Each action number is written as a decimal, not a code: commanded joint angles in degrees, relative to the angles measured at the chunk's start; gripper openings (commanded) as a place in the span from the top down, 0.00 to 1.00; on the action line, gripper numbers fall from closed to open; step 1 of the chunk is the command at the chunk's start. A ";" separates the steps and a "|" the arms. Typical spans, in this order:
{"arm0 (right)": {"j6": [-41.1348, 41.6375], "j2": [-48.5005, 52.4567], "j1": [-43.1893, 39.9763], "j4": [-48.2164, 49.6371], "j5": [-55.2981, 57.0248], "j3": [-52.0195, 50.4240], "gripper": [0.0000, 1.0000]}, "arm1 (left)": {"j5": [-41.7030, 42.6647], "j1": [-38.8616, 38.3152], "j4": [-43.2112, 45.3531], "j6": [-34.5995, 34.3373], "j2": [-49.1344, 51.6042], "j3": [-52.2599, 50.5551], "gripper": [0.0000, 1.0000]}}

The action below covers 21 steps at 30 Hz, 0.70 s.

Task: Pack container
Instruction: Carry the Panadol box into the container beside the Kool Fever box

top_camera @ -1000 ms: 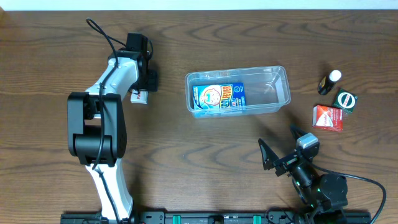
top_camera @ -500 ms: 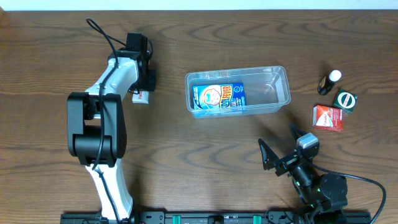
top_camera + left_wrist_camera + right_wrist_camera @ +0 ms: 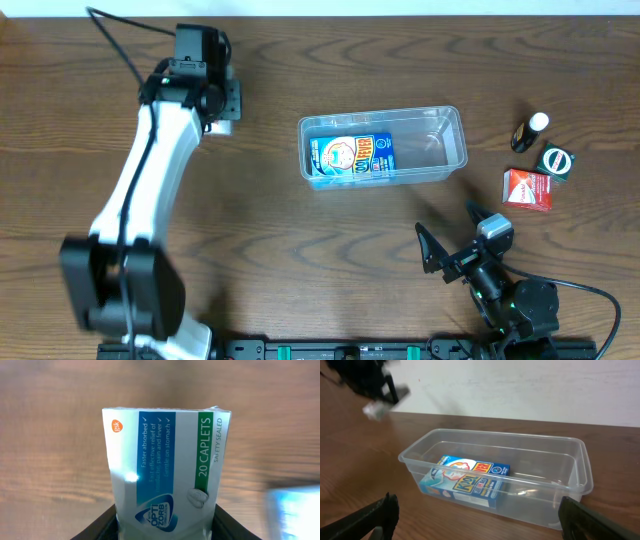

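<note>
The left pincer [image 3: 165, 530] is partly closed, its two fingers pressed on the long sides of a caplet box [image 3: 165, 460]. The box juts forward from the jaws with its printed face toward the wrist camera. Gripping the narrow width looks like a choice that leaves the far end free to go into the tub first.

The print reads "20 CAPLETS", "SAFETY SEALED", "Faster absorbed", "Gentle on stomach" and "OPTIZORB", with an orange gsk mark at one corner.

The container [image 3: 380, 113] sits on the bench [image 3: 300, 260], well apart from this pincer and off to its right. One blue box [image 3: 350, 156] already lies flat at the end nearer the pincer, leaving the far end bare. Its lettering seems to say "Kool Fever", but it is not crisp.

The right pincer [image 3: 448, 232] is spread wide and holds nothing. The container lies straight ahead of it.

Ahead and to its right wait a red-and-white box [image 3: 527, 187], a green box [image 3: 556, 160] and a small dark bottle [image 3: 530, 130]. Their labels are too small to read.
</note>
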 commanded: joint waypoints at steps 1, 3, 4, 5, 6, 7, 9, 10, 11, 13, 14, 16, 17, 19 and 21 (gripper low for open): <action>0.61 0.02 0.04 0.00 0.02 -0.26 0.01 | 2.93 -4.42 0.26 3.96 -6.05 0.52 0.52; 0.61 0.02 0.04 0.00 0.02 -0.26 0.01 | 2.95 -7.19 0.55 6.01 -8.00 0.52 0.52; 0.61 0.02 0.04 0.00 0.02 -0.26 0.01 | 2.95 -9.03 0.68 7.54 -8.76 0.52 0.52; 0.61 0.02 0.04 -0.02 0.02 -0.26 0.01 | 2.95 -10.73 0.79 8.81 -9.20 0.52 0.51; 0.61 0.02 0.04 0.00 0.02 -0.26 0.01 | 2.95 -12.26 0.90 9.70 -9.35 0.52 0.51; 0.61 0.02 0.04 0.00 0.02 -0.26 0.01 | 2.95 -14.27 1.11 11.02 -9.33 0.52 0.52; 0.61 0.02 0.04 0.00 0.02 -0.26 0.01 | 2.95 -17.62 1.51 13.18 -9.01 0.52 0.51; 0.61 0.02 0.04 0.00 0.02 -0.26 0.01 | 2.95 -19.28 1.70 13.92 -8.74 0.52 0.52; 0.61 0.02 0.04 0.00 0.02 -0.26 0.01 | 2.95 -20.87 1.92 14.82 -8.44 0.52 0.51; 0.61 0.02 0.04 0.00 0.02 -0.26 0.01 | 2.95 -23.98 2.25 17.66 -7.67 0.52 0.52; 0.61 0.02 0.04 0.00 0.02 -0.26 0.01 | 2.95 -25.22 2.38 19.26 -7.23 0.52 0.51; 0.61 0.02 0.04 0.00 0.02 -0.26 0.01 | 2.93 -27.54 2.38 22.95 -6.08 0.52 0.52; 0.61 0.02 0.04 0.00 0.02 -0.26 0.01 | 2.95 -28.39 2.38 24.55 -5.49 0.52 0.52; 0.61 0.02 0.04 0.00 0.04 -0.26 0.01 | 2.93 -29.70 2.38 27.56 -3.93 0.52 0.51; 0.61 0.02 0.04 0.00 0.02 -0.26 0.01 | 2.93 -30.40 2.38 30.25 -2.36 0.52 0.51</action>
